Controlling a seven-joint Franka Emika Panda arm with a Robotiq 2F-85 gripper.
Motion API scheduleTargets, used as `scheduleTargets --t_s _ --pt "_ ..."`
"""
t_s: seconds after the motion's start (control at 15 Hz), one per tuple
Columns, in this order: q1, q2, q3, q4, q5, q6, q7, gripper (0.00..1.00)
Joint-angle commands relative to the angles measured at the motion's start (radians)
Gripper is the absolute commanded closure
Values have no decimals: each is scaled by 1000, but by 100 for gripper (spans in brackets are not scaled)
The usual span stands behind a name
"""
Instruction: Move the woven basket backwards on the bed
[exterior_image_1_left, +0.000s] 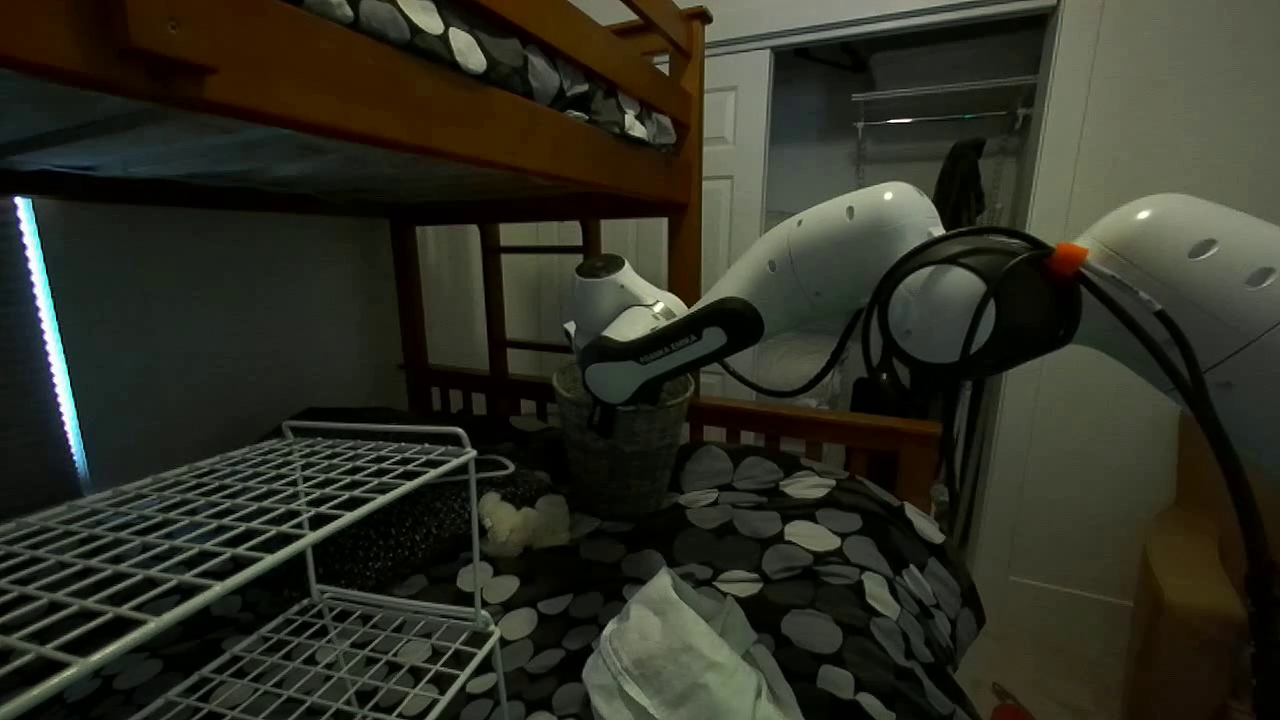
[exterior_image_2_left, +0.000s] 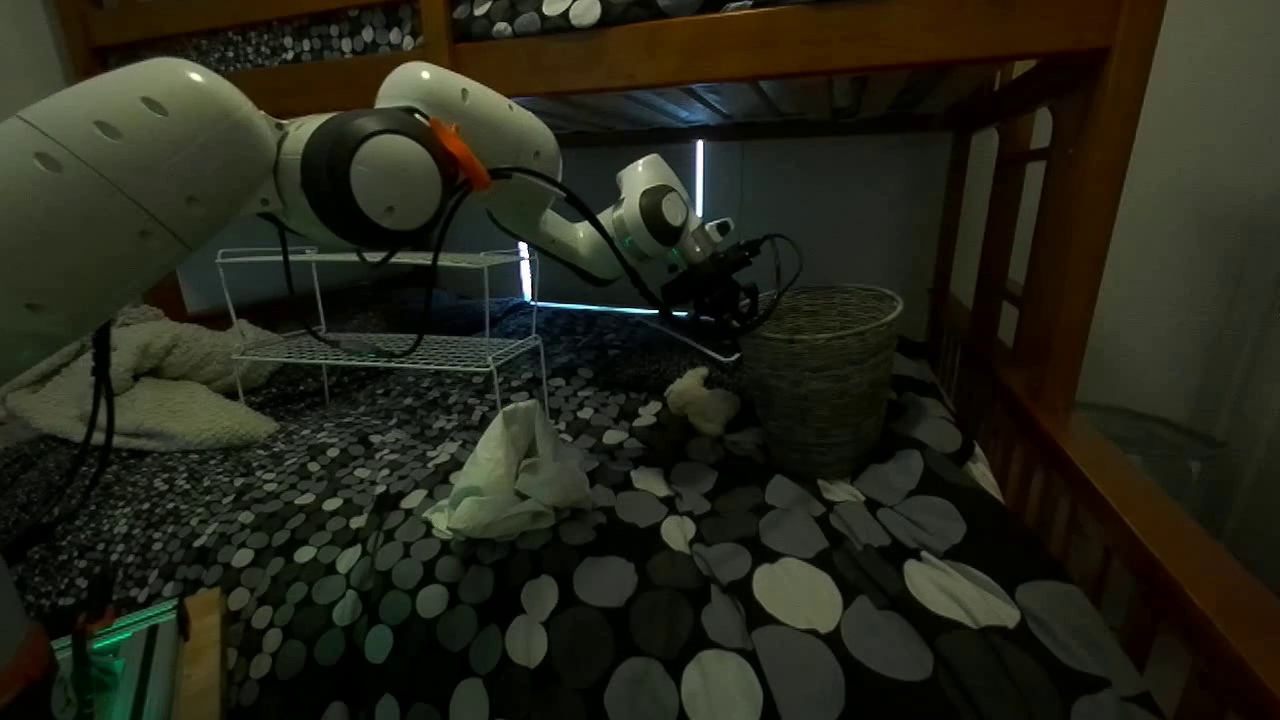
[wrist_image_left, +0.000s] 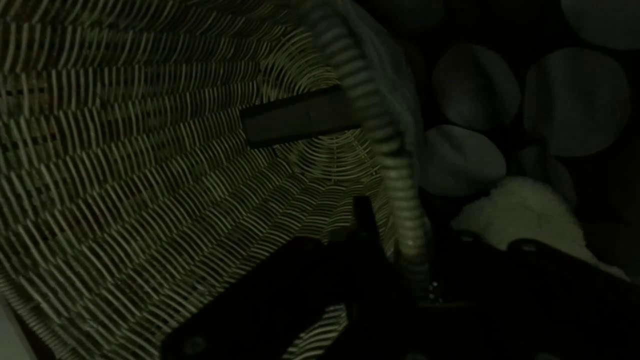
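The tall woven basket (exterior_image_2_left: 825, 400) stands upright on the bed (exterior_image_2_left: 690, 600) near its end rail; it also shows in an exterior view (exterior_image_1_left: 620, 455). The wrist view looks down into the basket (wrist_image_left: 150, 165), where a flat dark bar (wrist_image_left: 305, 117) lies at the bottom. My gripper (exterior_image_2_left: 735, 310) comes down tilted at the basket's rim. In the wrist view the gripper (wrist_image_left: 400, 245) has one finger inside the rim and the other outside, and is partly open. The outer fingertip is hidden by the rim and darkness.
A white wire rack (exterior_image_1_left: 390, 460) stands on the bed. A crumpled white cloth (exterior_image_2_left: 515, 475) and a cream fluffy thing (exterior_image_2_left: 703, 400) lie near the basket. The upper bunk (exterior_image_2_left: 780, 55) hangs above. The wooden end rail (exterior_image_2_left: 1130, 530) runs beside the basket.
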Motion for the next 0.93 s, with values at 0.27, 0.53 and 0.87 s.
scheduleTargets --t_s 0.27,0.53,0.87 --pt "71 -71 -32 49 25 -193 154 13" --pt "97 -210 18 -97 88 -298 337 0" --pt "101 -351 79 -309 106 -207 435 0"
